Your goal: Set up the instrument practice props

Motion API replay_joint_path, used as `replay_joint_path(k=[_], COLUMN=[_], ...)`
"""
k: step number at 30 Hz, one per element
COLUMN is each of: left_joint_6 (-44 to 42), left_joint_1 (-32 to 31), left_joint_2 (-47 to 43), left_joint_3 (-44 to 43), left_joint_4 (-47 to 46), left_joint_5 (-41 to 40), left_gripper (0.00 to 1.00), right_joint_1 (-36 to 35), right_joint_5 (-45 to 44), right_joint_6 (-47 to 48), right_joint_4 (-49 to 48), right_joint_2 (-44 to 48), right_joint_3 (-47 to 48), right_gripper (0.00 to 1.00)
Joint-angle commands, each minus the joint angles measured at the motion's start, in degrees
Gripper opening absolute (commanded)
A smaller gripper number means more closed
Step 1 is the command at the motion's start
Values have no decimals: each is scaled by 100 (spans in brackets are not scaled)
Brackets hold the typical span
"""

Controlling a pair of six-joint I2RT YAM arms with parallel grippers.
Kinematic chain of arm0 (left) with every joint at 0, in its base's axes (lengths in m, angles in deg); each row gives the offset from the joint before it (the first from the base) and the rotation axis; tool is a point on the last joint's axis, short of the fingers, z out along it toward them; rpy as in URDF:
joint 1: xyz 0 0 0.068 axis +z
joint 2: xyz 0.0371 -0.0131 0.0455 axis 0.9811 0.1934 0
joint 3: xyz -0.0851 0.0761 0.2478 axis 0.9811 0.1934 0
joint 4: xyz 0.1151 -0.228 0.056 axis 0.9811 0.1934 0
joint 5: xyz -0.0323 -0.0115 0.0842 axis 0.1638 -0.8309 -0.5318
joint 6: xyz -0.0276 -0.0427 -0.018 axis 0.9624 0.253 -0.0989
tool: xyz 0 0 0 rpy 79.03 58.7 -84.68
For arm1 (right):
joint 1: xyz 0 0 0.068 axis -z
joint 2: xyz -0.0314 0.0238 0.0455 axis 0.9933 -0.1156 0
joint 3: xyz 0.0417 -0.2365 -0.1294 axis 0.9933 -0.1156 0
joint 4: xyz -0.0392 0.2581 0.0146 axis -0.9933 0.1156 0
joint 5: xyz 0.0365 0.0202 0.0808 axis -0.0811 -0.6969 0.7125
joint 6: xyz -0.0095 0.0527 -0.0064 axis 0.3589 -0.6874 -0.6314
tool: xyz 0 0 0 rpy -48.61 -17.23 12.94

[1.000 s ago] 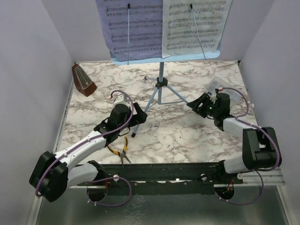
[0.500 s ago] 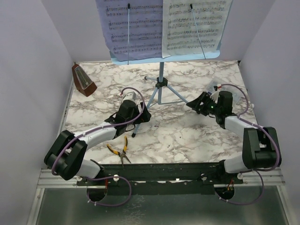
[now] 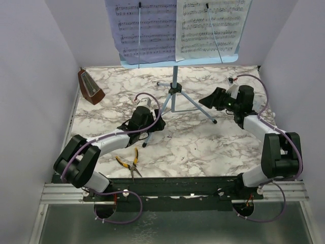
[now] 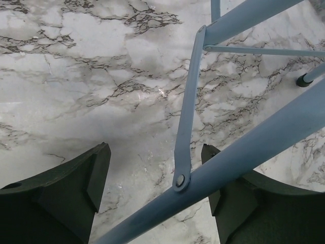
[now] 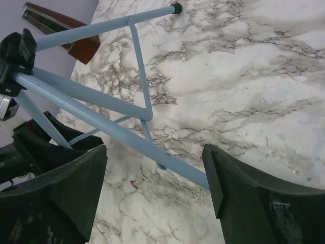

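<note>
The light blue music stand (image 3: 174, 87) stands on its tripod at the back middle. The printed sheet of music (image 3: 209, 25) is spread open on its desk. The brown pyramid metronome (image 3: 90, 87) stands at the back left and shows in the right wrist view (image 5: 61, 29). My left gripper (image 3: 154, 126) is open, with the stand's front-left leg (image 4: 254, 147) running between its fingers close to the right one. My right gripper (image 3: 206, 101) is open just above the stand's right leg (image 5: 101, 124), which crosses the floor between and beyond its fingers.
Yellow-handled pliers (image 3: 129, 162) lie on the marble top near the front left, just to the right of the left arm. Pale walls close in the left, right and back sides. The stand's third foot (image 3: 158, 84) points back-left.
My left arm has reached forward and right, bringing its open jaws around the front-left leg. My right gripper has moved back and slightly left, uncovering the right leg's foot.
</note>
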Motion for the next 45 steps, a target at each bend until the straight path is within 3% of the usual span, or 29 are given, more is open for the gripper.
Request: replay_joint_path(k=[1,8,11,18,21,32,41,45], left_joint_6=[-54,349,503,664,675,791,1121,1210], left_joint_1=[45,47,50,46,46,45,3,-110], left_joint_2=[266,671,878,957,912,1284,2261,2715], left_joint_3=[-246,-357,-424,-351,-257,-336,-1071,-1564], left_joint_4=[-156,-549,-683,-865,-944,-1307,-1816,-1871], left_joint_5=[68,583,678,849,876,1139,1432,1426], left_gripper=[75,72,72,72,72,72,66,65], right_joint_1=[-50,-50,-31,-24,-21,105,440,518], right_joint_5=[-266,-1886,-1961,-1177,-1084,-1450,-1283,-1265], right_joint_6=[-26,-794,-1053,-2271,-2324,-1438,-1196,-1089], right_joint_4=[286,1429,1624,557,-164,-697,-1075,-728], right_joint_2=[-135,453,591,741,462,-1077,-2024,-2424], right_joint_3=[381,53,-162,-1145,-1370,-270,642,1299], right_gripper=[83,82,81,74,74,74,73,73])
